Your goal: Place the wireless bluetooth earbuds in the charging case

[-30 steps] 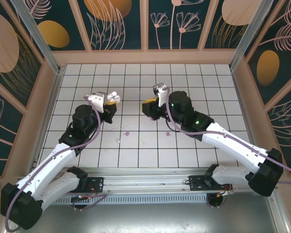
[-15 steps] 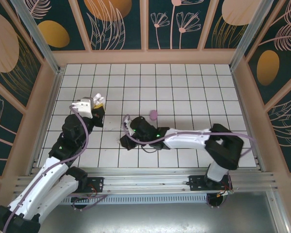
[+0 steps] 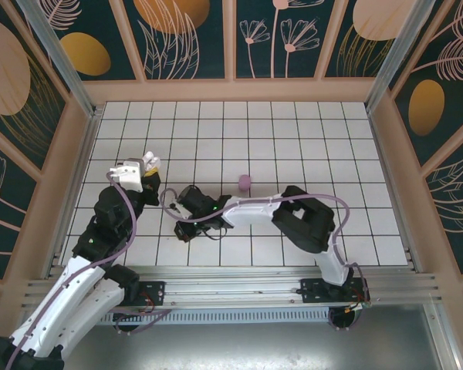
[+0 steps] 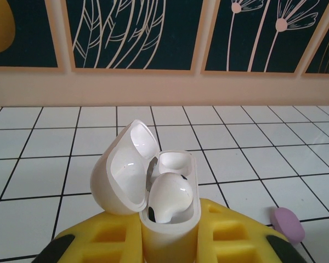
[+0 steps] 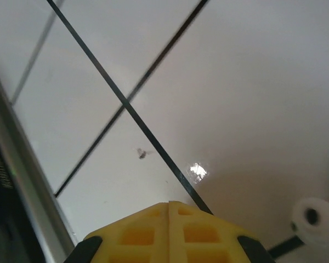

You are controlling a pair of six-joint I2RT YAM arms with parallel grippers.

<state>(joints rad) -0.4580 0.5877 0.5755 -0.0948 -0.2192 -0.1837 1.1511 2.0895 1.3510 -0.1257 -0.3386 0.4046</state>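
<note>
Left tool [image 4: 170, 244] is clamped on the base of a white case [image 4: 153, 186], holding it upright above the table [image 3: 309, 139] with the lid swung open. Right tool [image 5: 170, 211] is down low over the tiles near the front edge, reaching across towards the left arm. Its yellow pads are pressed flat together with nothing visible between them.

A purple case [image 3: 245, 182] lies on the table, well apart from both tools and apparently shut.

Inside the white case, a seated earbud [image 4: 169, 196] fills the nearer well, while the well behind it looks empty. A loose earbud [image 5: 318, 219], white and rounded, lies on the tile just beside the right tool, not gripped.

By these views the task is at an early stage: one white piece is in, its partner has yet to be picked up, and the purple case appears untouched.
</note>
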